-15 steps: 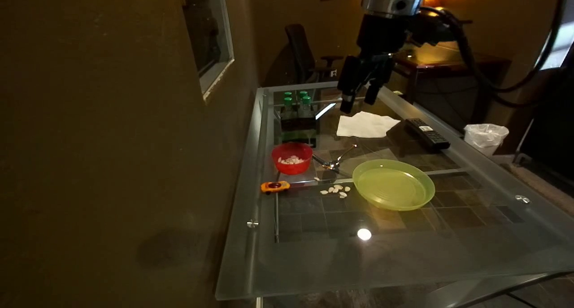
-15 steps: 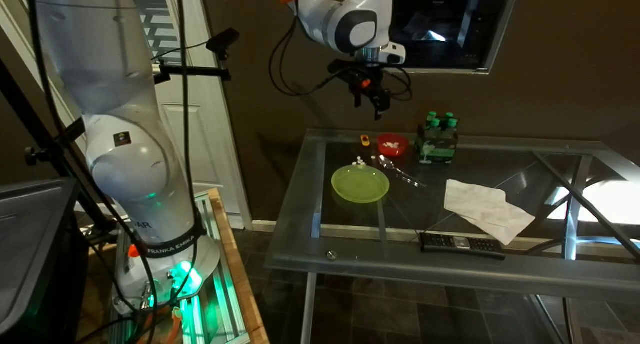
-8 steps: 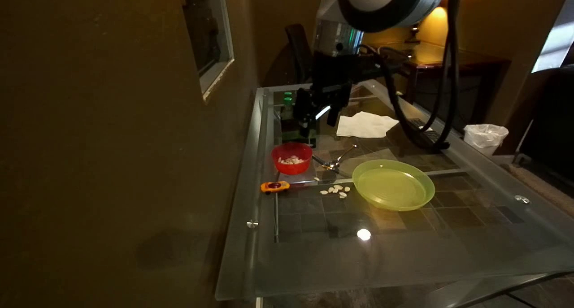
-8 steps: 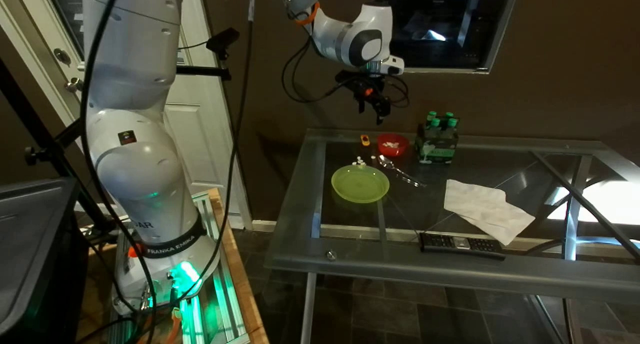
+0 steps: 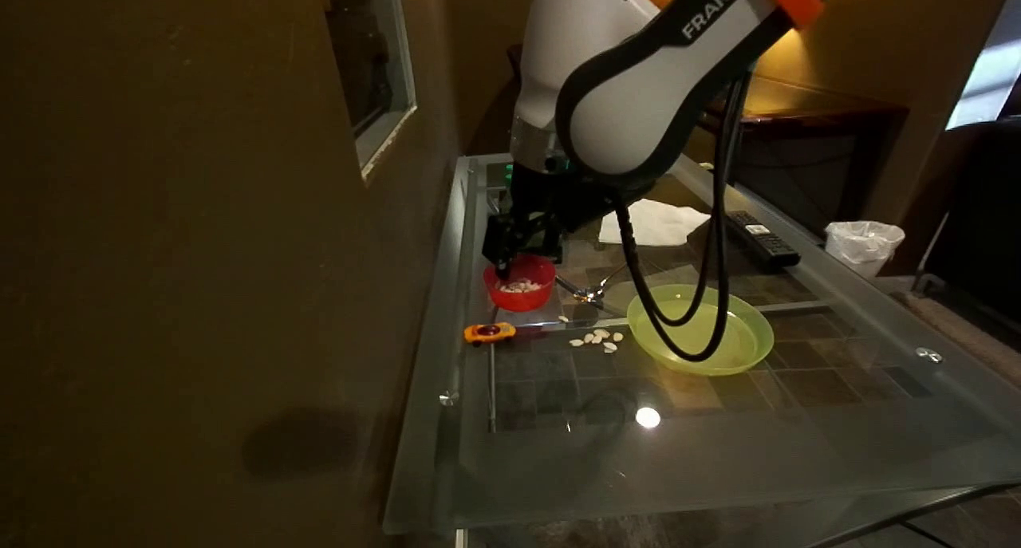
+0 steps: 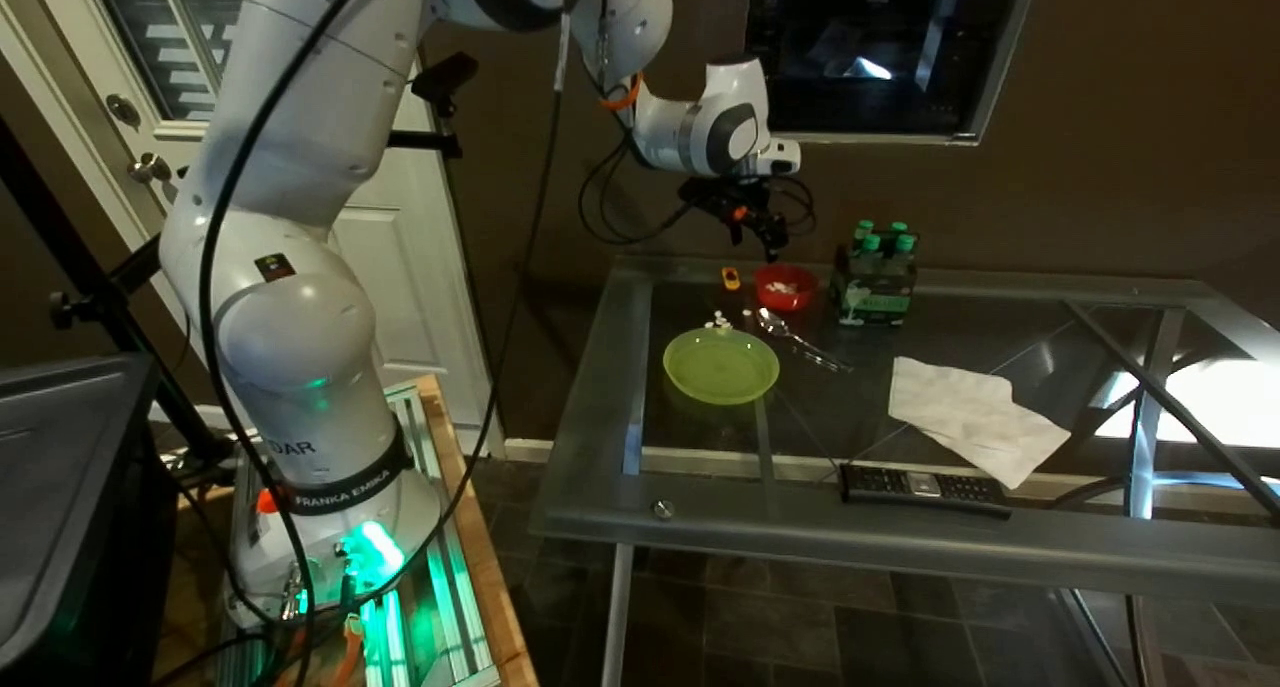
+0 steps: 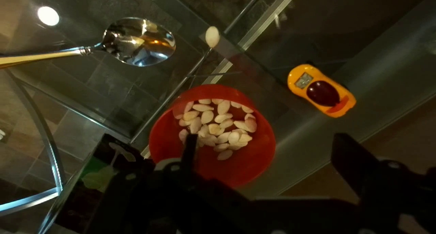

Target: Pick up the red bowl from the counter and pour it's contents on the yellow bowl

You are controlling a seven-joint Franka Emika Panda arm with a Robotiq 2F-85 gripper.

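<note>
The red bowl [image 5: 522, 299] stands upright on the glass-topped counter [image 5: 718, 460], near the wall; it also shows in an exterior view [image 6: 787, 305] and in the wrist view [image 7: 238, 169]. Its contents, pale kernels [image 7: 214, 128], lie inside it. The yellow bowl [image 5: 662, 337], seen in both exterior views [image 6: 720, 367], looks empty and is out of the wrist view. My gripper [image 7: 266, 138] is open and empty, its fingers wide apart. It hangs just above the red bowl in both exterior views [image 5: 514, 253] [image 6: 760, 242]. In the wrist view one finger overlaps the bowl and the other lies beyond its rim.
An orange toy car [image 7: 322, 91], a spoon [image 7: 139, 41] and several loose kernels [image 5: 598, 337] lie near the red bowl. A green bottle carrier [image 6: 875, 292] stands close beside it. White paper [image 6: 970, 417] and a remote [image 6: 925, 487] lie farther off. The wall [image 6: 640, 197] is close behind.
My gripper has moved down and toward the red bowl, and now hangs just over it. The arm's cable now crosses in front of the yellow bowl in an exterior view. The bowls have not moved.
</note>
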